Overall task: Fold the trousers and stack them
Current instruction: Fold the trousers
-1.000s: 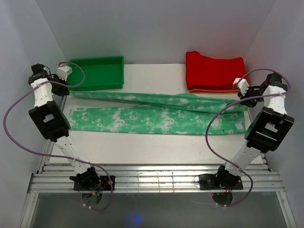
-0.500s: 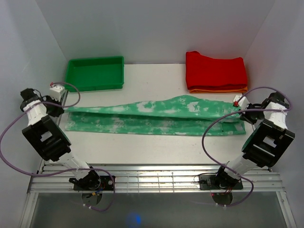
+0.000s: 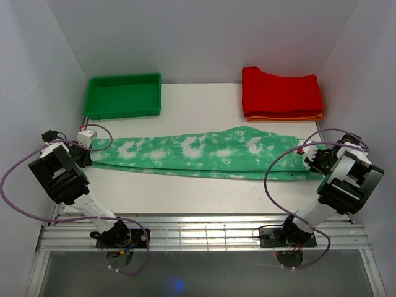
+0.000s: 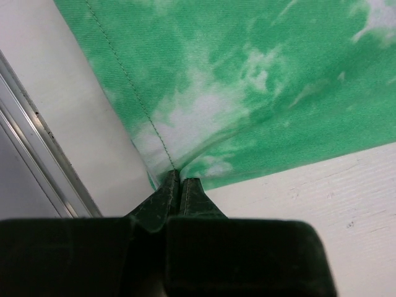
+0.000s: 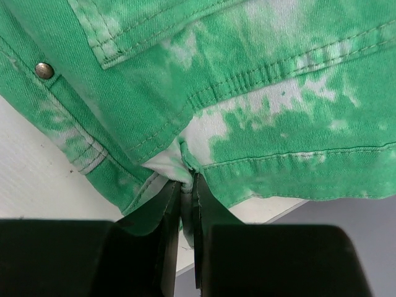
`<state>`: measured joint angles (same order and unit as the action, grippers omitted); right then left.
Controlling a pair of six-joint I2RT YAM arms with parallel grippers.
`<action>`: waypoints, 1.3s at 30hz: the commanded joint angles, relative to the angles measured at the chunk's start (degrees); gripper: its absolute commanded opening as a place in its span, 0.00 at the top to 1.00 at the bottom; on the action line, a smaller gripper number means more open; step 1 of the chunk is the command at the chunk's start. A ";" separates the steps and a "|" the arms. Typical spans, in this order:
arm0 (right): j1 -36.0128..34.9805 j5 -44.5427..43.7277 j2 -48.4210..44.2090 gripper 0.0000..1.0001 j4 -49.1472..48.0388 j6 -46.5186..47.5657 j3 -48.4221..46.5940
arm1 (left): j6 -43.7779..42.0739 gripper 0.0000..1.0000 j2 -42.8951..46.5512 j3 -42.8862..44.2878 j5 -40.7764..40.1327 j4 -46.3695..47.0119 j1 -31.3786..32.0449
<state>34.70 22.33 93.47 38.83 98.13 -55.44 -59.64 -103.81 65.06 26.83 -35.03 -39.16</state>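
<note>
Mint-green cloth with white blotches, the trousers [image 3: 204, 154], lies in one long strip on the bench [image 3: 198, 102], running from my left fingers [image 4: 162, 197] across to my right fingers [image 5: 166, 207]. Both pairs are pinched almost shut on it. The left holds a corner at the leg end, right where a stitched seam runs in. The right holds a bunched fold of the waistband, with a metal stud [image 5: 44, 70] off to their left.

A second ago I held one leg stretched in the air over the far side of the bench while the other lay flat nearer me. Now that leg has come down over the other, and my hands sit low at the two ends of the strip. I judge the lengthwise fold, leg on leg, to be done or nearly so. Folding across and stacking are still to come, probably onto the red garment [image 3: 281, 91] beyond my right fingers.

The lower leg is almost wholly covered; only a thin darker band shows along the near edge, so I cannot tell whether the hems line up. Neither wrist view shows whether I grip one layer or both. From above, my fingertips are hidden under my wrists.
</note>
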 commanded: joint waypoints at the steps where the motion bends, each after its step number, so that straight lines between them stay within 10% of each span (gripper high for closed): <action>1: 1.16 -7.92 1.72 0.92 -5.35 1.10 -0.72 | -2.23 1.00 -3.95 0.07 -9.60 3.13 -1.45; 18: 2.22 5.01 -1.71 0.92 19.68 0.47 -27.18 | -4.52 1.00 -0.87 9.30 -3.89 -7.34 -3.56; 28: 3.36 -6.84 -4.01 0.92 3.39 9.45 -1.19 | -4.78 1.00 -4.02 6.49 -8.45 -4.09 -3.82; 36: 3.36 -9.32 0.93 0.92 -1.92 6.11 -0.46 | -3.12 1.00 -6.93 10.96 -8.99 -4.52 -4.00; 39: 3.36 -7.65 0.14 0.92 -0.16 6.11 -2.38 | -3.20 0.84 -6.06 12.28 -6.80 -7.06 -4.09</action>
<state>36.77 21.34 92.31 46.74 103.63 -54.92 -61.49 -109.03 74.76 25.10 -47.00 -41.04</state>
